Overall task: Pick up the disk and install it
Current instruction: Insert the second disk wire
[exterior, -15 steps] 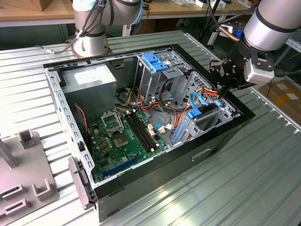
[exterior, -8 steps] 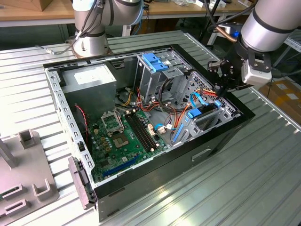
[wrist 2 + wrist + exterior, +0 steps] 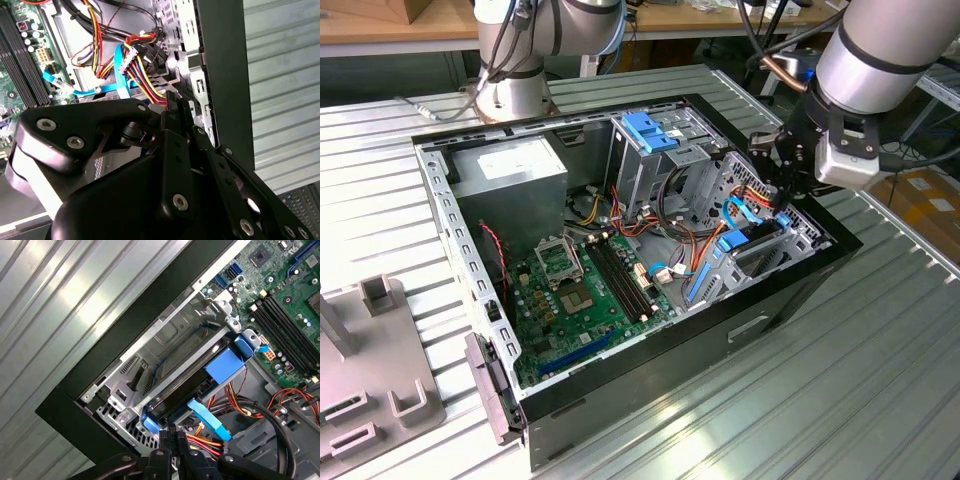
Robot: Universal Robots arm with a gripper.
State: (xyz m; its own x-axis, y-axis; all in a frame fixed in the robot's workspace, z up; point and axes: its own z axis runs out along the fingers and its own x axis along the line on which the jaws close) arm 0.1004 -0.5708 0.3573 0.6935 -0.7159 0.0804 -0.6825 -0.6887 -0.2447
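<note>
Open PC case (image 3: pixel 800 290) lies on its side on the ribbed metal table (image 3: pixel 880 400); motherboard (image 3: pixel 585 290) is exposed, with the grey power supply (image 3: pixel 515 170) toward the exterior view's left.

Gripper (image 3: pixel 778 180) hangs low over the corner of the case at the exterior view's right, just above the drive bay (image 3: pixel 760 250) and its bundle of red and yellow cables (image 3: pixel 145 75).

Fingers: in the first wrist view the two black fingertips (image 3: pixel 165 442) sit close together with only a small gap between them. Judged closed on something thin.

Disk (image 3: pixel 200 385): in the first wrist view it lies in the bay's metal frame (image 3: pixel 175 335), a dark slab edged by the blue bracket (image 3: pixel 225 365), with one blue end tab (image 3: pixel 150 424) just beside the fingertips. It appears level with the frame, though part of it is hidden under the rail.

Progress, as a judgement: pickup and placing look done, since the disk is in the bay and out of the gripper. Whether it is pushed fully home and latched cannot be told. A blue flat cable (image 3: pixel 207 419) crosses near the disk's end; its connection is not visible.
</note>
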